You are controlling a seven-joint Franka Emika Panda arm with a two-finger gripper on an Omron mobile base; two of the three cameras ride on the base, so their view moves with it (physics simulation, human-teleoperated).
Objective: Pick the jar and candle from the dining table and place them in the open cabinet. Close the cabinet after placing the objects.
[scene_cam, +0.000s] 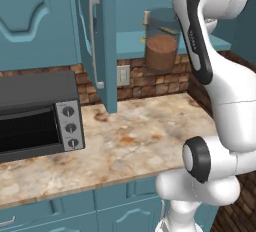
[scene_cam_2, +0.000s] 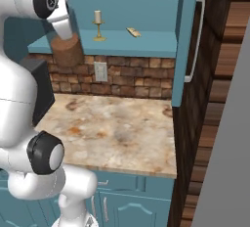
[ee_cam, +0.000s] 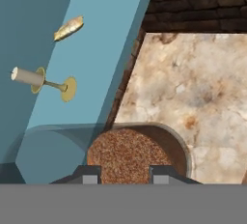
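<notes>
The jar (ee_cam: pixel 137 153) sits clamped in the gripper (ee_cam: pixel 123 174), raised at the front edge of the cabinet's shelf (scene_cam_2: pixel 146 42). Beyond the gripper, the candle (scene_cam_2: pixel 98 24) stands on that shelf, the marbled surface (scene_cam: pixel 145 136) far below.

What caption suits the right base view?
Jar in the tool nears the cabinet shelf holding the candle.

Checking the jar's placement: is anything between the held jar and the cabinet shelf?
Nothing visible blocks it. The claw holds the jar at the shelf's front edge. The candle already stands farther back on the shelf, and a small tan object lies to its right, both clear of the jar.
</notes>
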